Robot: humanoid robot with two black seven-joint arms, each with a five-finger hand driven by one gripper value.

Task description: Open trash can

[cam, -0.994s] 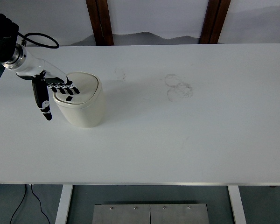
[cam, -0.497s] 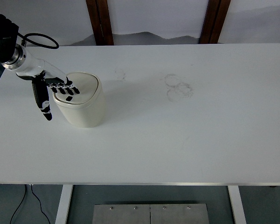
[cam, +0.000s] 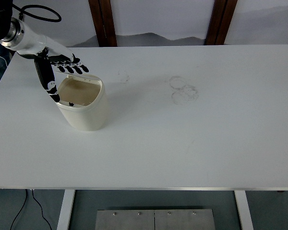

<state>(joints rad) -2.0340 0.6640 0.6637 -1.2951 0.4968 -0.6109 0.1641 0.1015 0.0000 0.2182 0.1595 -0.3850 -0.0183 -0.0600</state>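
Observation:
A small cream trash can point(cam: 89, 112) stands on the left part of the white table point(cam: 182, 139). Its lid is tipped open and the beige inside point(cam: 77, 91) shows. My left hand point(cam: 62, 69) hovers just above the can's back left rim, with its black fingers point(cam: 74, 67) spread over the opening and the thumb point(cam: 47, 81) pointing down beside the rim. It holds nothing. My right arm is out of view.
Faint ring marks point(cam: 183, 88) stain the table's middle. Two dark wooden posts point(cam: 103, 21) stand behind the far edge. A black cable point(cam: 38, 7) loops off my left arm. A metal base plate point(cam: 153, 219) lies below the table's front edge.
My left hand has risen from the can's lid and moved toward the far side. The lid, shut before, now stands open and shows the inside.

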